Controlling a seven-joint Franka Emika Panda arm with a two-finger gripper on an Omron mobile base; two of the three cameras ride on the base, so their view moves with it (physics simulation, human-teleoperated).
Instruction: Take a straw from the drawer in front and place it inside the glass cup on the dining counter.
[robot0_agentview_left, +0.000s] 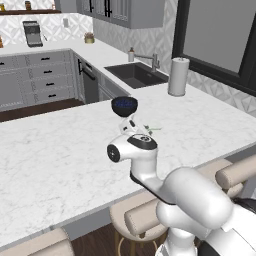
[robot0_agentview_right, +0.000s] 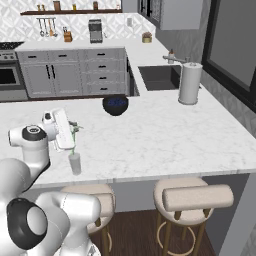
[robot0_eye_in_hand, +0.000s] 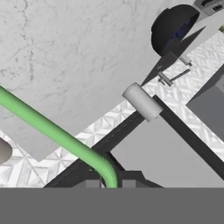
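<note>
My gripper (robot0_agentview_right: 71, 131) hovers over the near edge of the dining counter (robot0_agentview_right: 150, 135), shut on the bright green straw (robot0_agentview_right: 74, 131). The straw hangs down from the fingers, and its lower end reaches the mouth of the small clear glass cup (robot0_agentview_right: 75, 164) standing right below. In the left base view the gripper (robot0_agentview_left: 142, 129) sits behind my wrist, with a bit of the straw (robot0_agentview_left: 153, 129) showing beside it. In the hand view the straw (robot0_eye_in_hand: 57, 133) runs from the left edge to its bent tip at the gripper (robot0_eye_in_hand: 109, 180). The drawer is out of view.
A dark blue bowl (robot0_agentview_right: 115, 105) stands on the counter just beyond the gripper. A paper towel roll (robot0_agentview_right: 190, 83) stands at the far right by the sink (robot0_agentview_right: 160, 77). Tan stools (robot0_agentview_right: 197, 197) sit under the counter's front edge.
</note>
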